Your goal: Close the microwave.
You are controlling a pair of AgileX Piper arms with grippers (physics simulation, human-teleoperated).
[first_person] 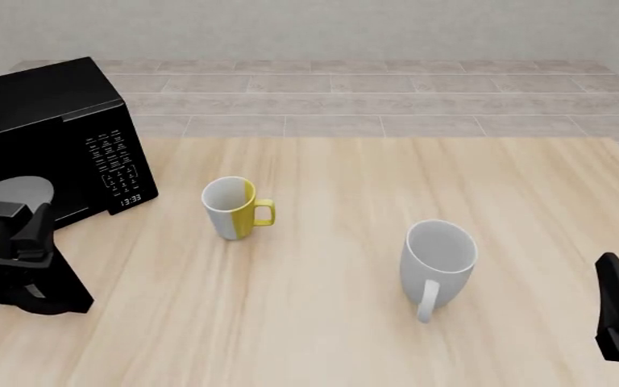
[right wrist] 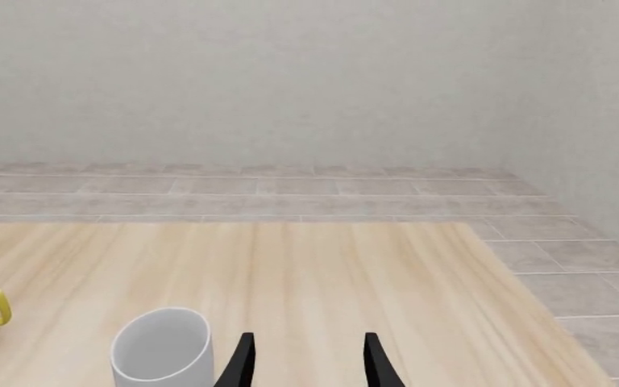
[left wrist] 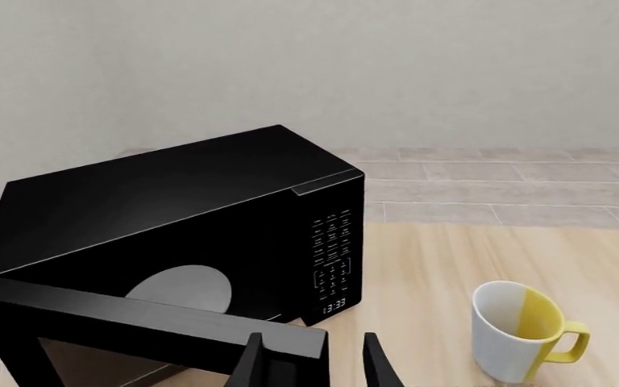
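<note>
The microwave [first_person: 41,105] is a glossy black box at the table's far left, with a white-marked black keypad panel [first_person: 116,165] and a pale turntable [first_person: 14,193] showing through its open front. Its door [left wrist: 126,322] stands swung out toward me. My left gripper [left wrist: 309,363] is open at the door's free end, one finger overlapping that edge; in the front view the left gripper [first_person: 19,222] sits low beside the opening. My right gripper [right wrist: 307,363] is open and empty at the near right, the right gripper [first_person: 611,274] far from the microwave.
A yellow and white mug [first_person: 234,208] stands just right of the microwave, also seen as the mug [left wrist: 519,326]. A pale grey mug [first_person: 437,258] stands nearer the middle, close to my right gripper. Tiled floor and a wall lie beyond the table.
</note>
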